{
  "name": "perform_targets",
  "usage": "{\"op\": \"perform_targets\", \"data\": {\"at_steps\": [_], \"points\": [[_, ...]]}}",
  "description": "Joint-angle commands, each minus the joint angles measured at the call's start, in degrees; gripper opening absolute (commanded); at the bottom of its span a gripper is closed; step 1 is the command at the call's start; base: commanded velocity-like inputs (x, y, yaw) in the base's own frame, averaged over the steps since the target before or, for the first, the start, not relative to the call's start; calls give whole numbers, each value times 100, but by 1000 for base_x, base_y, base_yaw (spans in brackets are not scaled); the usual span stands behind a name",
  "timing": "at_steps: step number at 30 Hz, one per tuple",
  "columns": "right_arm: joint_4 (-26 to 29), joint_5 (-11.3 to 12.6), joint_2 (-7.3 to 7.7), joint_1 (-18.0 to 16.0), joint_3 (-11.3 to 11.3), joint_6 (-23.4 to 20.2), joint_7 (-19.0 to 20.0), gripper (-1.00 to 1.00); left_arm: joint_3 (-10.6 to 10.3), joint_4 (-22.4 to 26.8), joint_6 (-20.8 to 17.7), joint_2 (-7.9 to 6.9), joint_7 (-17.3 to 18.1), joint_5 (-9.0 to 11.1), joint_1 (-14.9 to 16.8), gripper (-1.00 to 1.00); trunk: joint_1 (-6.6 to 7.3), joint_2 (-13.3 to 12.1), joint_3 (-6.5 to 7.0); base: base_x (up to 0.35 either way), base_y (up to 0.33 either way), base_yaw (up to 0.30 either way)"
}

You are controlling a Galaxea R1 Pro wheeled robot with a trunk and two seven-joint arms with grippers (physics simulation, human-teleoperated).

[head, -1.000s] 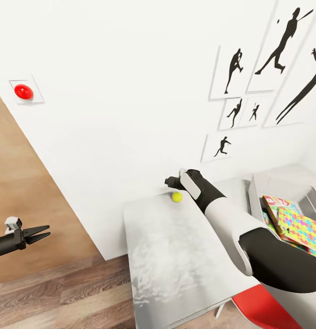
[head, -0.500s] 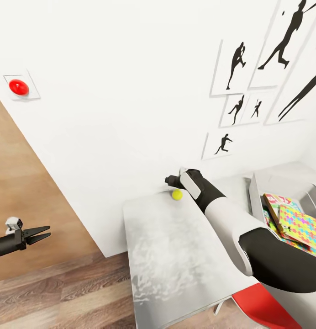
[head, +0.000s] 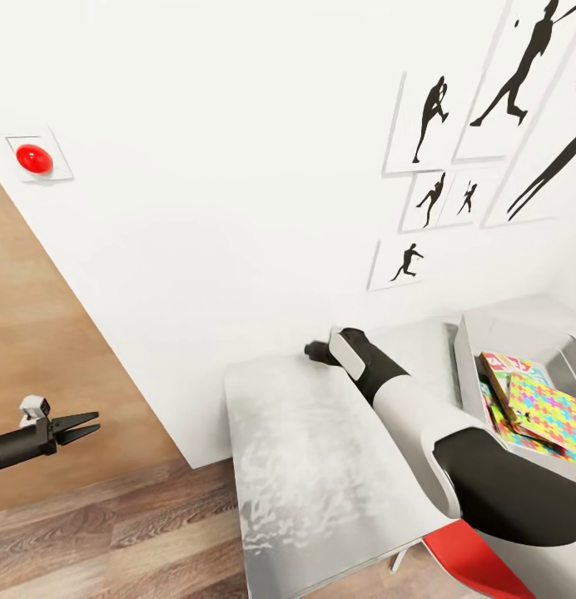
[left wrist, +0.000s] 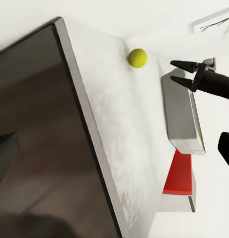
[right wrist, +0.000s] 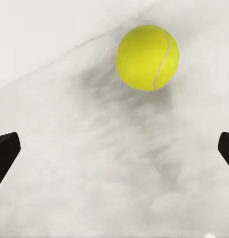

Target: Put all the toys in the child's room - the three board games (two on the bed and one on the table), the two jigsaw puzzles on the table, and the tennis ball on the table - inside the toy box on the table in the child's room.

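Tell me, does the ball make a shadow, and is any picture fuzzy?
Right wrist view: the ball is sharp, with a soft grey shadow beside it on the table. Left wrist view: the near dark parts are blurry. Head view: clear, evenly lit.

Ball (right wrist: 147, 57): yellow-green w/ a paler curved seam. Table (head: 313, 466): light grey-white, mottled. Puzzle (head: 551, 413): yellow, pink, green, blue interlocking pcs. Bin (head: 464, 353): pale grey. Chair (head: 467, 560): red. Wall pics (head: 429, 125): black silhouettes on white. Floor (head: 96, 541): brown wood planks. Wall button (head: 33, 156): red on white plate.
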State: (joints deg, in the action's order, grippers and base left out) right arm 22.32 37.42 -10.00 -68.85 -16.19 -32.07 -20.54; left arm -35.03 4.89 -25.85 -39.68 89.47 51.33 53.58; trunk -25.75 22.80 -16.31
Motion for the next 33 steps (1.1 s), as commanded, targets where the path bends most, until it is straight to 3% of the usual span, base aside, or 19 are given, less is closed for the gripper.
{"op": "perform_targets", "data": {"at_steps": [1,33], "points": [[16,46,0,27,-27,-15,-45,100,-48,3,-61,-3,25,35,4,100,-3,12,-11,0,0,0],[52,-11,0,99,-46,39,-39,100,-57,3,-61,3,12,35,6,100,-3,12,-11,0,0,0]]}}
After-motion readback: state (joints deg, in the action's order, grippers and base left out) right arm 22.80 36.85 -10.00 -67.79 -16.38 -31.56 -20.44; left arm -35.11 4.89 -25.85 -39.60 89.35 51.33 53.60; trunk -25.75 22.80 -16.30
